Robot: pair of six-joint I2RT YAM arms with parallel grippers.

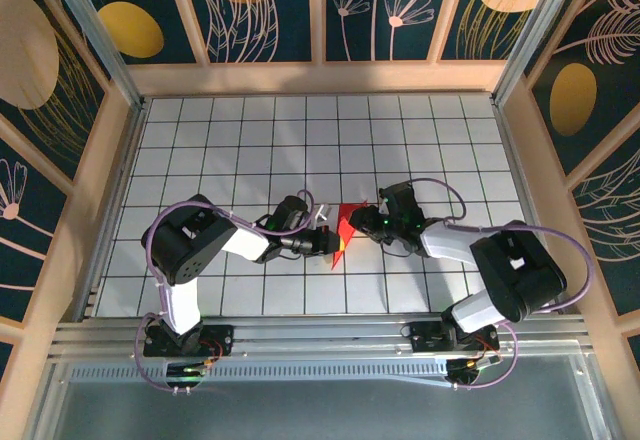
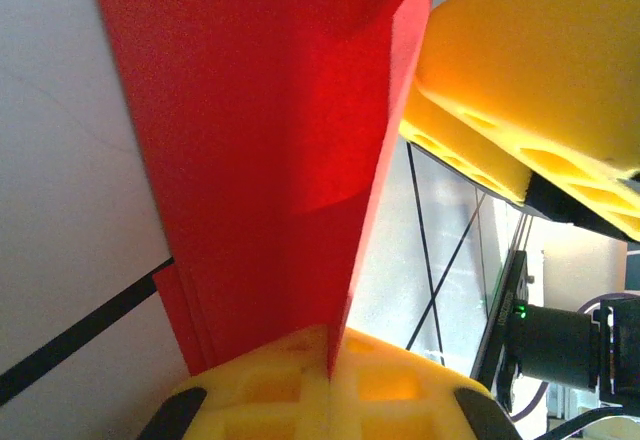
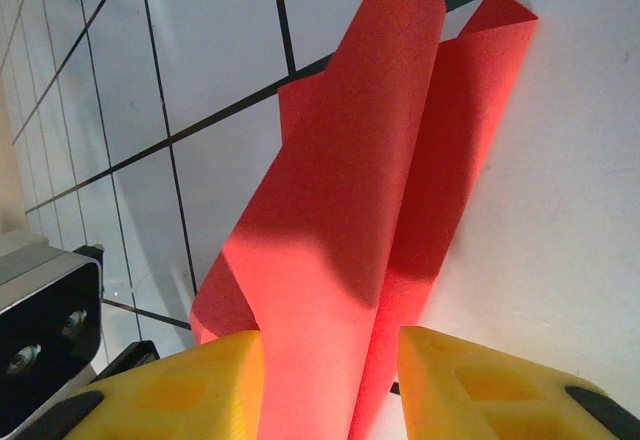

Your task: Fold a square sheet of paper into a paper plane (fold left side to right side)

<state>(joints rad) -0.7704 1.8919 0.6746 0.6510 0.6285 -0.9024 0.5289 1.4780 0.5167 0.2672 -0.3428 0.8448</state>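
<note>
Left gripper (image 2: 330, 388) is clamped on the folded red paper (image 3: 350, 190); its crease runs toward the right gripper (image 3: 330, 360), jaws half-spread, straddling the far end.

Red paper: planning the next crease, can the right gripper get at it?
Probably yes: the right gripper sits open astride the red paper, nothing between; the left gripper pinches another part.

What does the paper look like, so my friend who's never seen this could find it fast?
On the white grid table, near its front edge, two robot arms reach toward each other. Between the left gripper and the right gripper is a folded sheet of paper, pinched by the left one. It is the only bright red thing, tapering to a point.
</note>
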